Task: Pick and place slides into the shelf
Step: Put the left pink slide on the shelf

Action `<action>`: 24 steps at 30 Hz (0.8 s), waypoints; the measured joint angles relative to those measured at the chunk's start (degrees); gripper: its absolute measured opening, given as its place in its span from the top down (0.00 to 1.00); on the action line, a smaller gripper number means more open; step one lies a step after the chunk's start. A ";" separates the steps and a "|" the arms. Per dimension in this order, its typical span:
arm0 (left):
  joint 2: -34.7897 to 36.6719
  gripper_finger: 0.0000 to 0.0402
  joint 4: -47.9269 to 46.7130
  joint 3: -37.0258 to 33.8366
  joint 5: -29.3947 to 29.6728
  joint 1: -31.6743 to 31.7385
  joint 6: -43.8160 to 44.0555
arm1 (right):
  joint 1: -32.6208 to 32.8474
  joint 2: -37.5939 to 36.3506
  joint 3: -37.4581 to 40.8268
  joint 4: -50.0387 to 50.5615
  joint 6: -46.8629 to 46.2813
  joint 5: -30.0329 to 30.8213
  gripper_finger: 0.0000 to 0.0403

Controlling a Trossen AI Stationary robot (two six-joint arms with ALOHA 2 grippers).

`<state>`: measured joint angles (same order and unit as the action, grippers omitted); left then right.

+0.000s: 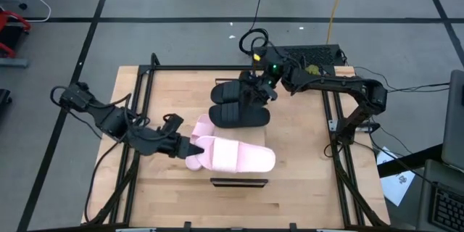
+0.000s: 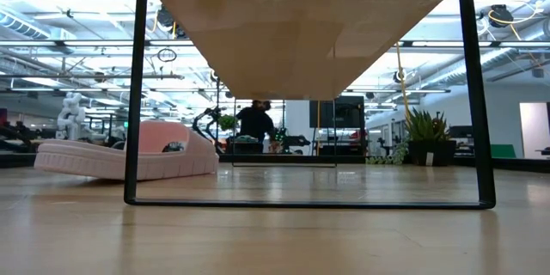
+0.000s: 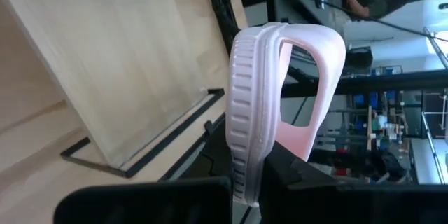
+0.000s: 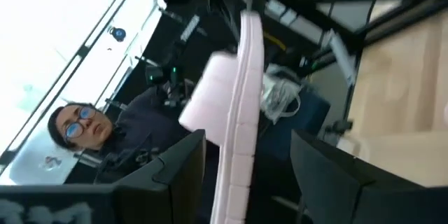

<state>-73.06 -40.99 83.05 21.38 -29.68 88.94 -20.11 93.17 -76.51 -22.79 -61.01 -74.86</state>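
light wood table (image 1: 304, 159) under the shelf (image 2: 301, 26), open workshop beyond

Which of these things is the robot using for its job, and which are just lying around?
For the job: pale pink ribbed slide held by the left gripper; second pale pink slide beside it; two black slides by the open right gripper; light-wood shelf with dark metal frame.
Just lying about: yellow cable; white papers; green potted plant.
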 joint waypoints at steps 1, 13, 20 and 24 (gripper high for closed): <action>-0.10 0.96 0.00 0.00 0.84 -0.49 0.33 | -0.56 0.00 0.00 -1.28 -0.42 0.08 0.51; -4.09 0.96 0.87 0.00 12.22 -4.16 9.02 | -7.15 -3.01 0.00 -13.46 -5.75 -0.21 0.51; -9.21 0.96 4.34 -0.02 15.20 -4.23 15.19 | -10.02 -10.94 0.00 -13.67 -7.28 -1.67 0.51; -11.82 0.96 8.26 -0.02 16.02 -4.23 15.13 | -11.14 -16.79 0.00 -12.22 -7.32 -1.69 0.51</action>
<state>-84.88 -32.73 83.02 37.40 -33.91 104.07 -31.25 76.37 -76.51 -35.00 -68.34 -76.55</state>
